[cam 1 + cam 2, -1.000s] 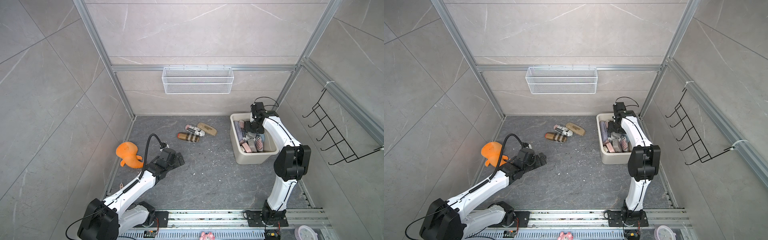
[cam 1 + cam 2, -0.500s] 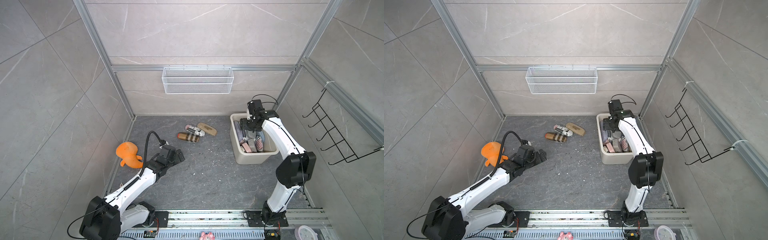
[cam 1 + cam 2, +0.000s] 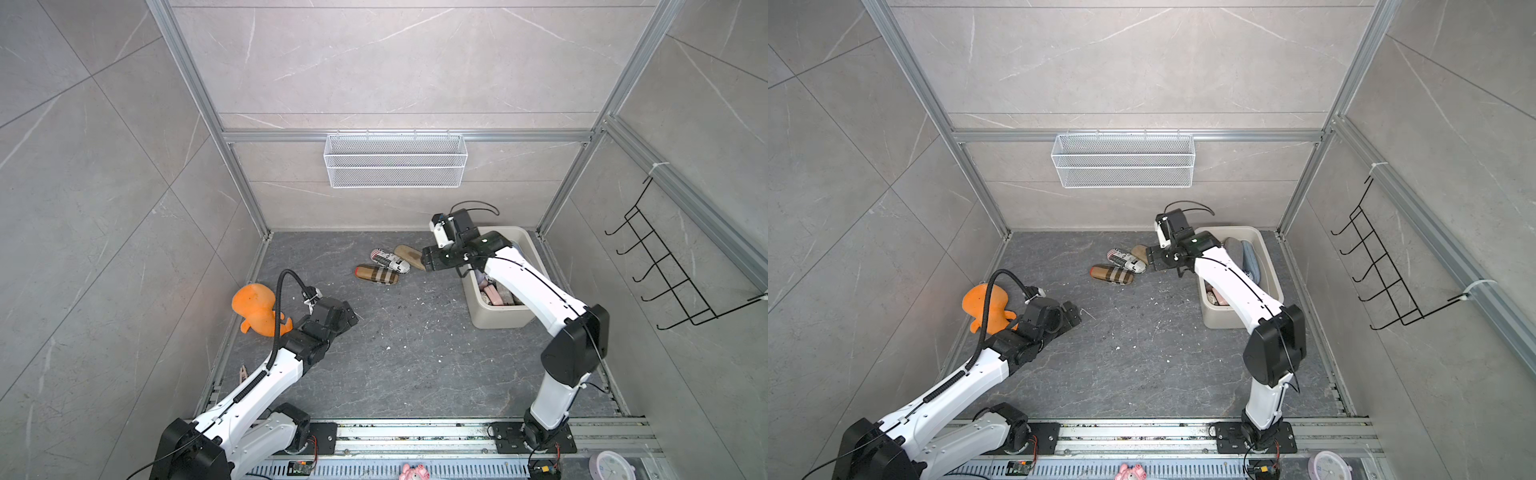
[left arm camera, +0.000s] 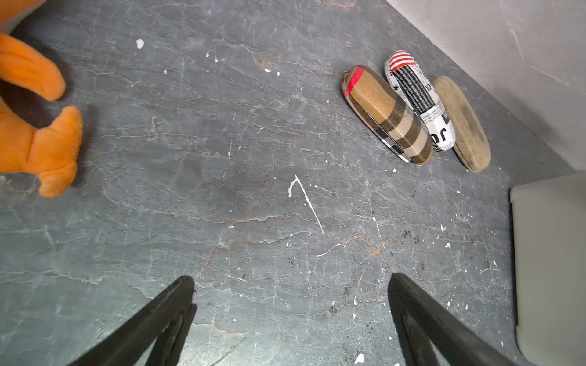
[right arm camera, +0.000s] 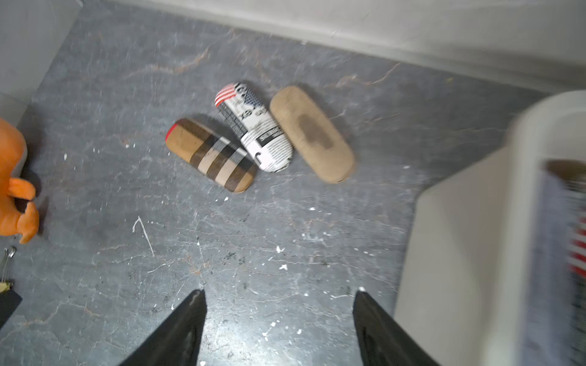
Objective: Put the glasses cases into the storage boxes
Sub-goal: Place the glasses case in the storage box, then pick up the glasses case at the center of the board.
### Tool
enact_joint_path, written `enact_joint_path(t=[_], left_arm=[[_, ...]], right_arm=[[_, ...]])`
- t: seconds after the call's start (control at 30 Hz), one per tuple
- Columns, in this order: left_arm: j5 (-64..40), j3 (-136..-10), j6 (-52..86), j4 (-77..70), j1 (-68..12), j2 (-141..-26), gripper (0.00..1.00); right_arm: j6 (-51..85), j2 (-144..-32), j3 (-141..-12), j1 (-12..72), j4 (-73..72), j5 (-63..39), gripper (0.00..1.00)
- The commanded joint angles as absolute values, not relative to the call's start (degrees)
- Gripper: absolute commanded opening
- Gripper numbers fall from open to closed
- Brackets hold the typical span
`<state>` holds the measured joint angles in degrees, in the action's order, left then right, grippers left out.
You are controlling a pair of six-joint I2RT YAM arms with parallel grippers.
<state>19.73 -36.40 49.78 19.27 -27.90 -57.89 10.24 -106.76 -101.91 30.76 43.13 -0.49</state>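
Three glasses cases remain on the floor, and fetching one is the step in hand. Furthest left, the left gripper (image 3: 351, 318) rests low with jaws spread wide and empty, well apart from them. Next lie the plaid case (image 3: 376, 274), the newspaper-print case (image 3: 390, 261) touching it, and the tan case (image 3: 409, 255) just beside that. Right of these, the right gripper (image 3: 424, 258) hangs over the tan case's end, jaws parted, holding nothing; it likely needs to descend and close. Rightmost, the storage box (image 3: 498, 322) holds several cases.
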Motion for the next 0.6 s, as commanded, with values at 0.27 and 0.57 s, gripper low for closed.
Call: enact_joint_path(t=[0.27,0.57], left_arm=[[6.53,-37.86,48.13,19.14,-23.55,-63.84,0.98],[2.35,-38.22,46.62,18.63,-23.47,-63.75,0.98]], right_arm=[[5.36,-131.97,-122.48,36.52,38.75,0.35,0.9],[3.04,-164.4,-174.23,37.05,61.82,-8.32,0.89]])
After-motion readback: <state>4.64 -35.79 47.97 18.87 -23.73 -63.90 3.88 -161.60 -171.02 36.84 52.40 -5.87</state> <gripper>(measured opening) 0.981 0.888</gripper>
